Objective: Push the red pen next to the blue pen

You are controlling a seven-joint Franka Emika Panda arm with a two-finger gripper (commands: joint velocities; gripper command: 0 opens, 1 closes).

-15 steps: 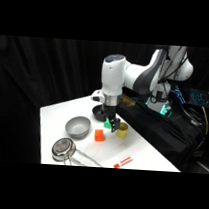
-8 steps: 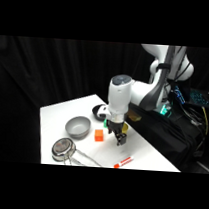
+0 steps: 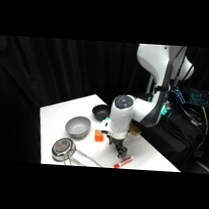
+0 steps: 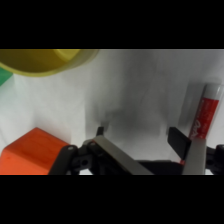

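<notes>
Robot lab, black curtains (image 3: 54,74) all around, white desk (image 3: 57,114), white robot arm (image 3: 160,66), cables and electronics (image 3: 195,105) beside it

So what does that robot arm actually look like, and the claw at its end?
The arm is glossy white, built of thick rounded segments with dark seams at the joints and a round dark-rimmed cap on its lowest segment. A green light glows near its base. The claw is black, a small linkage ending in two dark fingers.
</notes>
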